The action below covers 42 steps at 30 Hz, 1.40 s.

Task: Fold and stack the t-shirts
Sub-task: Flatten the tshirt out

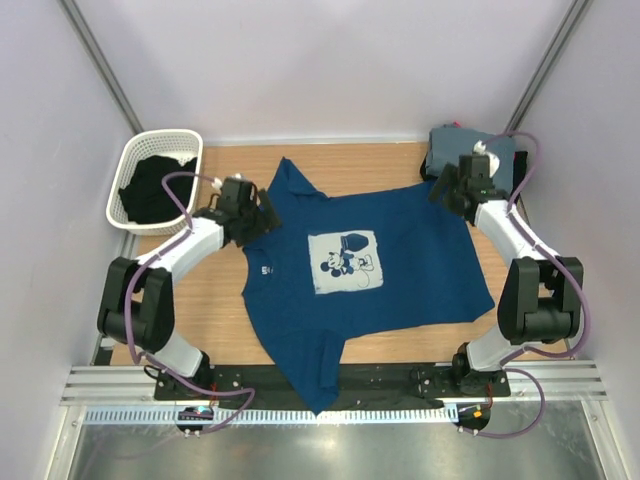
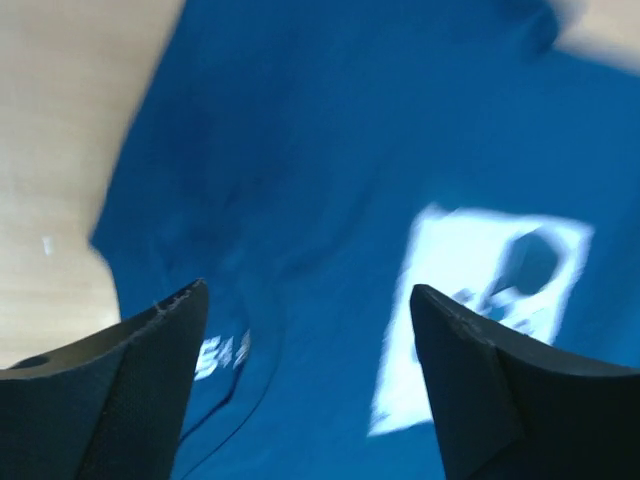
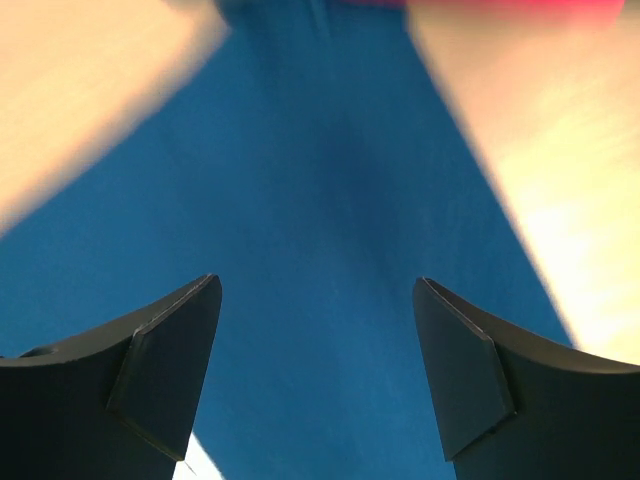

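Left wrist: navy t-shirt (image 2: 300, 150) directly beneath parted jaws

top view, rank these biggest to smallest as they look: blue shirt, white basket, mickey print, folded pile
1. blue shirt
2. white basket
3. mickey print and folded pile: they look about alike, and the pile is partly hidden, so I won't rank them.
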Tool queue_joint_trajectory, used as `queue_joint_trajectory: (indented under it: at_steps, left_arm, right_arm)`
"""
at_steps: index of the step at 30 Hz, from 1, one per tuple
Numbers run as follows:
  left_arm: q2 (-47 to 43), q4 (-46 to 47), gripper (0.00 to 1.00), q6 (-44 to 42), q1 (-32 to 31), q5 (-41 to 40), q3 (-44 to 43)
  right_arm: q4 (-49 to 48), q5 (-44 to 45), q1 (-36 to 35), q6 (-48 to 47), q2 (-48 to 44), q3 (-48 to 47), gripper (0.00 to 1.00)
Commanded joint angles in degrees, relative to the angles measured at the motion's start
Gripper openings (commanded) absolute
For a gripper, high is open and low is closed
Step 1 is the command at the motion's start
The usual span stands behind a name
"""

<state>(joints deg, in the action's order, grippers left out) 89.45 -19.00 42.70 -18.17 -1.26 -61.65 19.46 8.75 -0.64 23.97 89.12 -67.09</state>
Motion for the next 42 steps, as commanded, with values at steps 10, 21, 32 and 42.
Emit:
queue_joint_trajectory:
  at_steps: [10, 21, 32, 42]
  left_arm:
    - [0.90, 9.51, 0.55, 4.41, -2.83, 6.01, 12.86]
    - [3.37, 3.99, 0.61, 2.75, -2.74, -5.41, 14.72]
    - [4.06, -7.97, 0.61, 0.02, -2.66, -21.59, 12.26]
    - [0.20, -12.73, 0.66, -0.24, 3.58, -27.93, 10.59]
  right_arm:
    - [0.66, 3.11, -10.25, 6.88, -2.64, 13.56, 0.83]
    - [-0.48, 2.85, -11.39, 10.13, -4.21, 21.72, 0.84]
    - [2.68, 1.71, -23.16, 17.60, -7.29, 26.40, 0.84]
    - [5.67, 2.32, -31.43, 24.20, -8.70, 27.54, 0.84]
